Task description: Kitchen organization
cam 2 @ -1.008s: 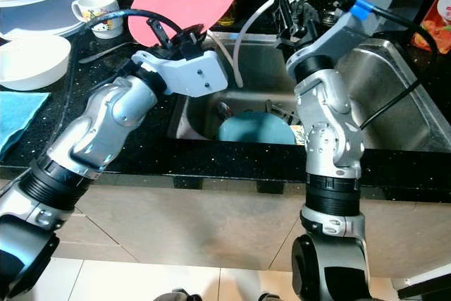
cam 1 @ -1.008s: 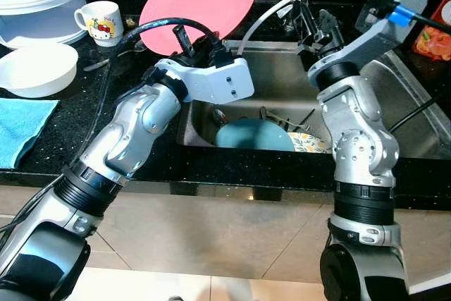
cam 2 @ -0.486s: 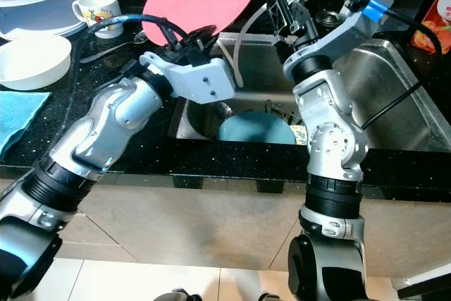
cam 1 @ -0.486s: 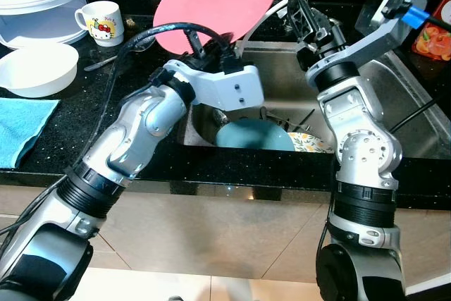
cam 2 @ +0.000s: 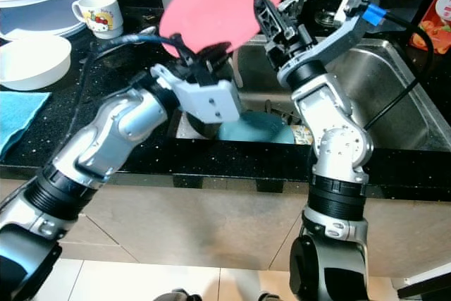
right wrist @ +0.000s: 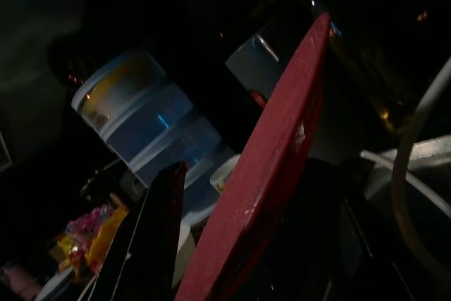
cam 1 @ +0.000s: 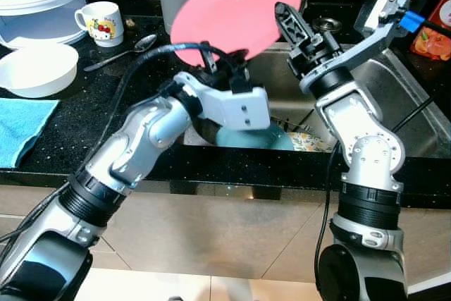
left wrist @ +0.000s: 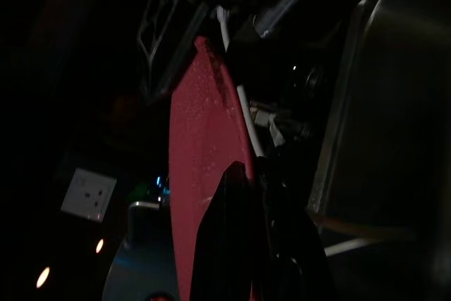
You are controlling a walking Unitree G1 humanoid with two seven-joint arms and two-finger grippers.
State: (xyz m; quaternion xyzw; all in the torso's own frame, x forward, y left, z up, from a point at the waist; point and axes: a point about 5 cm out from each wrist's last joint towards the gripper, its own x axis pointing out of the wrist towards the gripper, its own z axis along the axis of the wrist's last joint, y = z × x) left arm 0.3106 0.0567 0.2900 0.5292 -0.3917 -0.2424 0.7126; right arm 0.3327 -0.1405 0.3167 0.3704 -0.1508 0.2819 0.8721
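The pink plate (cam 1: pixel 232 12) hangs tilted above the sink (cam 1: pixel 394 96), its lower rim pinched by the left gripper (cam 1: pixel 222 68). The right gripper (cam 1: pixel 292 26) straddles its right edge, fingers spread. A handover looks underway; next, the right must clamp.

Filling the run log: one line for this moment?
left gripper: shut on plate | right gripper: open, straddling plate rim | over sink

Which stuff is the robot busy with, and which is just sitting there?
Busy with:
pink plate, held up over the sink
left gripper, at the plate's lower edge
right gripper, at the plate's right edge

Just sitting there:
mug
spoon
white bowl
blue cloth
teal dish in the sink
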